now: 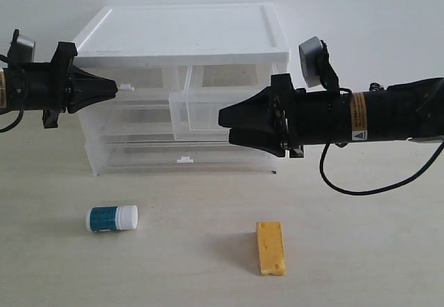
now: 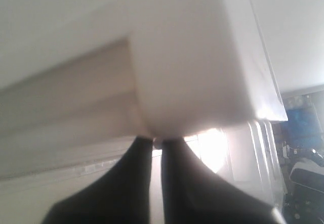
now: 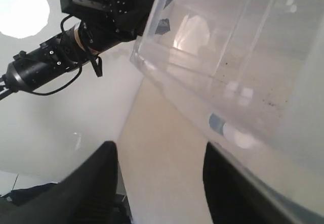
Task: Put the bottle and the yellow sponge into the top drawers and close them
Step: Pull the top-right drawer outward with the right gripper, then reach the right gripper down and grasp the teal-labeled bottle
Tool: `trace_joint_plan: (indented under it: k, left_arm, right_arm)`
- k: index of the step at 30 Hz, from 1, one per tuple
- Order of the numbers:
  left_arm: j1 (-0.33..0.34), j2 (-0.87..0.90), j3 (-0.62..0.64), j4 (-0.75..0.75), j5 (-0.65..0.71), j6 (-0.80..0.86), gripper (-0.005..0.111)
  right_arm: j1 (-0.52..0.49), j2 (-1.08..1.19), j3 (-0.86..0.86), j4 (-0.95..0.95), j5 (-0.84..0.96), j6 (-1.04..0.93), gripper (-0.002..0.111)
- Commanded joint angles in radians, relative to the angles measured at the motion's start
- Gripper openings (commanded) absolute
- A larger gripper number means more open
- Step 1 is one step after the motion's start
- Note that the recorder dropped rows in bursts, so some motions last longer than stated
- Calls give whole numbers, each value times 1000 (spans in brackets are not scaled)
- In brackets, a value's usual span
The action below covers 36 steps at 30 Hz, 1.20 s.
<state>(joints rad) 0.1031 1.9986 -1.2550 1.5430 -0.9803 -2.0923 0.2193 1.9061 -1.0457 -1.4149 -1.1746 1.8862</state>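
Note:
The bottle lies on its side on the table, front left. The yellow sponge lies front right. The right top drawer is pulled out of the white-topped cabinet. The left top drawer is in. My left gripper is at that drawer's handle tab, fingers nearly together with the tab just beyond their tips. My right gripper is open beside the pulled-out drawer, holding nothing. Through the drawer's wall the bottle shows faintly.
Two full-width translucent drawers sit shut under the top pair. A black cable hangs in a loop below my right arm. In the right wrist view my left arm shows beyond the drawer.

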Motion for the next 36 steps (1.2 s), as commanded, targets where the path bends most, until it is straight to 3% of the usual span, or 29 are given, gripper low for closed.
trace_joint_plan:
  k: [1, 6, 10, 12, 14, 15, 18, 21, 25, 28, 36]
  left_arm:
    - [-5, 14, -7, 15, 59, -9, 4]
    - [-5, 14, -7, 11, 61, -9, 4]
    - [-5, 14, -7, 9, 64, -9, 4]
    - [-5, 14, -7, 4, 68, -9, 4]
    - [-5, 14, -7, 5, 65, -9, 4]
    - [-5, 14, -7, 5, 60, -9, 4]
    - [-5, 14, -7, 5, 49, -9, 4]
    - [-5, 14, -7, 5, 37, -9, 4]
    - [-5, 14, -7, 5, 35, -9, 4]
    - [-5, 14, -7, 5, 35, -9, 4]
    - [-5, 14, -7, 5, 40, -9, 4]
  right_arm:
    - [-1, -12, 27, -29, -25, -5, 46]
    - [-1, -72, 87, -64, -44, -29, 46]
    - [4, -192, 229, -89, -10, -156, 46]
    - [50, -254, 301, -96, 87, -229, 46]
    - [167, -301, 307, -167, 256, -252, 46]
    - [266, -322, 299, -231, 428, -256, 46]
    - [487, -333, 261, -329, 824, -162, 46]
    - [606, -298, 187, -329, 910, -130, 52]
    - [675, -206, 40, -329, 917, -251, 54]
    - [677, -115, -42, -329, 935, -401, 54]
    - [677, 149, -280, -329, 1006, -534, 54]
